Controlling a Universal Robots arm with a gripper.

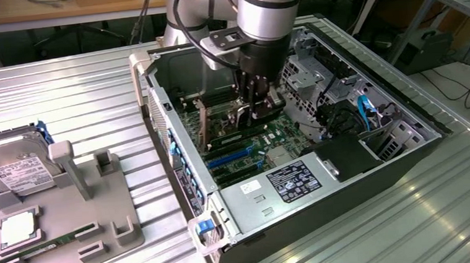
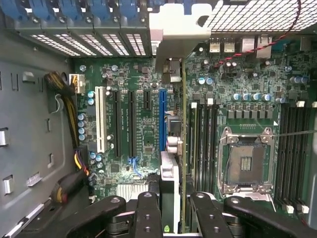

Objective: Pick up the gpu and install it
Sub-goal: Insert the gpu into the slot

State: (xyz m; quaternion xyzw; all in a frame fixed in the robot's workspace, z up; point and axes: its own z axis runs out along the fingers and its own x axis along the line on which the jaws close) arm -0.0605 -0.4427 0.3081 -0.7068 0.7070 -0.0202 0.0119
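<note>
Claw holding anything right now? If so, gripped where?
Yes. The claw pinches the gpu by its long edge facing away from the motherboard, with the card edge-on above the board.

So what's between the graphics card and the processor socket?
In the wrist view, a row of black memory slots runs between the graphics card and the processor socket.

Arm [image 1: 269,5] reaching straight down, wrist vertical; gripper [image 1: 260,108] fingers [image 2: 148,213] clamped on gpu [image 2: 169,178]

The end effector [image 2: 176,201] grips the gpu [image 2: 173,144] edge-on above the motherboard [image 2: 133,99], beside its blue slot [image 2: 162,119].
</note>
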